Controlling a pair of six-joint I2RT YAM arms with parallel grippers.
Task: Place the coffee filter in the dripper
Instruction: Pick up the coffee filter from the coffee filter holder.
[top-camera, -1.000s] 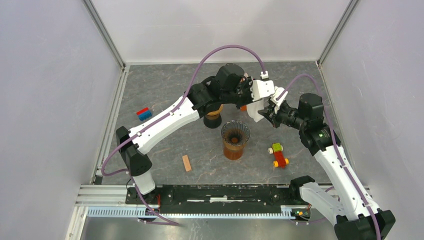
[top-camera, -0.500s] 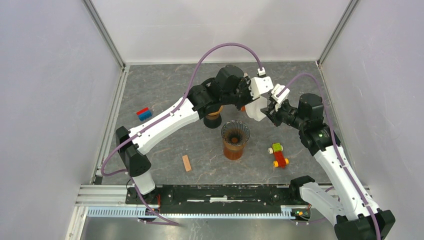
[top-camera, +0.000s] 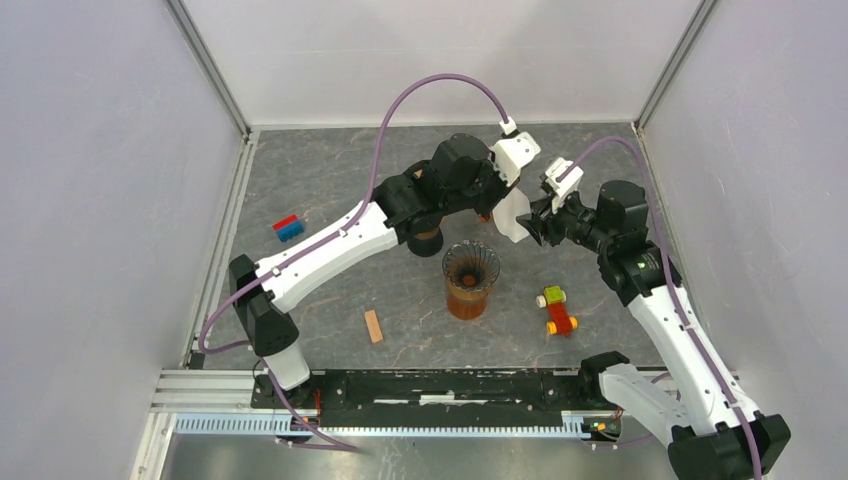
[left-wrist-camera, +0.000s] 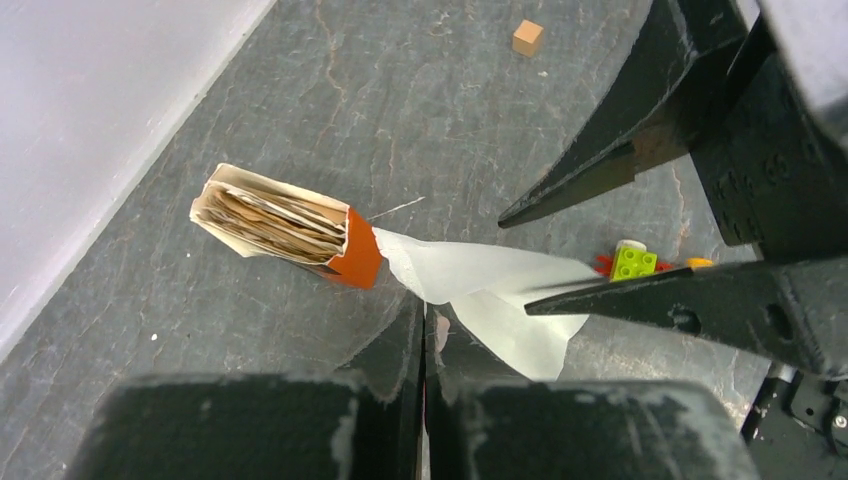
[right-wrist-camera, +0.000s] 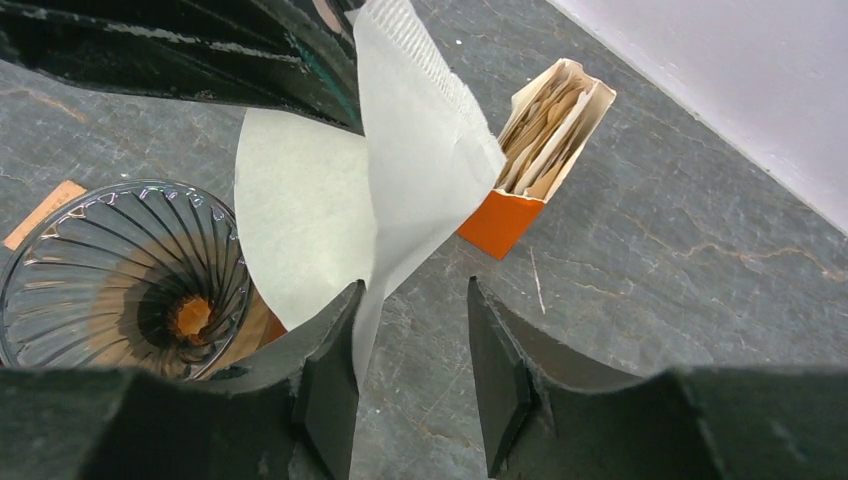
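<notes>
Handover is the step I read here: the left gripper (left-wrist-camera: 421, 318) is clamped tight on a corner of the white coffee filter (right-wrist-camera: 400, 170). The paper hangs in the air just behind the dripper (top-camera: 470, 266), near the orange filter box (left-wrist-camera: 290, 225) that lies on the table (top-camera: 330, 190). The right gripper (right-wrist-camera: 412, 292) has its jaws partly apart. The paper's lower edge lies beside one finger, but nothing is pinched between them, so I judge the left arm alone carries it. The filter looks half unfolded, not yet a proper cone. The dripper sits with nothing in it on an amber cup (top-camera: 466, 300), between the two arms. Next the paper needs spreading into a cone, bringing over the glass rim point down, then lowering in. A limp sheet could catch on the rim or fold over
</notes>
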